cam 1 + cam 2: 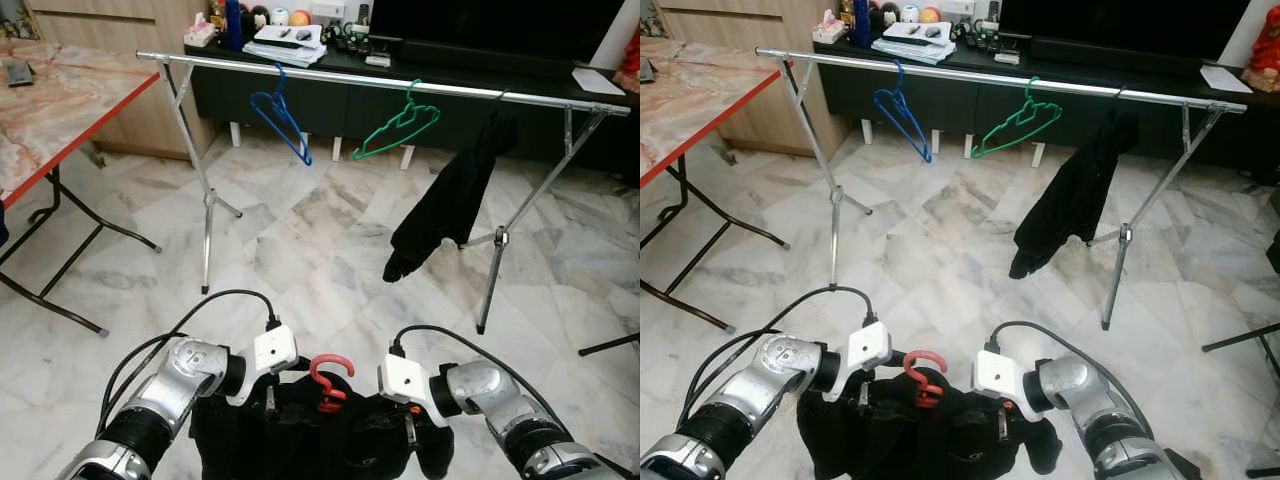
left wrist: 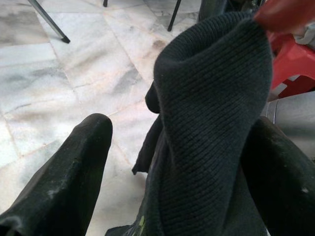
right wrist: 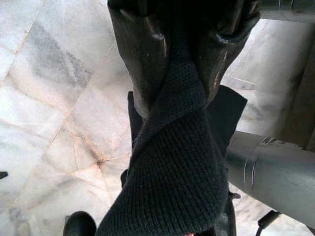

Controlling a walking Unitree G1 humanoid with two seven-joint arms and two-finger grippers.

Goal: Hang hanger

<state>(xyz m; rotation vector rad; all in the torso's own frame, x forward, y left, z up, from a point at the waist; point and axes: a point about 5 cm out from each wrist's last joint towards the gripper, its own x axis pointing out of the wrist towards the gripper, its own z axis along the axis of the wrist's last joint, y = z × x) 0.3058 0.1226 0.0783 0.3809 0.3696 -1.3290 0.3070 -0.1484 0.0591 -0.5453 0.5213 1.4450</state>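
Note:
A red hanger (image 1: 330,381) carrying a black knit garment (image 1: 320,440) hangs low in front of me between both arms. My left gripper (image 1: 270,399) is at the garment's left shoulder. In the left wrist view its fingers (image 2: 69,167) stand apart, with the knit cloth (image 2: 211,123) lying against one finger and floor showing beside the other. My right gripper (image 1: 408,424) is at the right shoulder, shut on a fold of the knit (image 3: 172,162). The silver clothes rail (image 1: 340,77) stands ahead across the room.
On the rail hang a blue hanger (image 1: 281,122), a green hanger (image 1: 398,130) and a black garment (image 1: 450,200). A red-edged folding table (image 1: 60,100) stands to the left. Behind the rail is a dark TV cabinet (image 1: 330,100). Marble floor lies between me and the rail.

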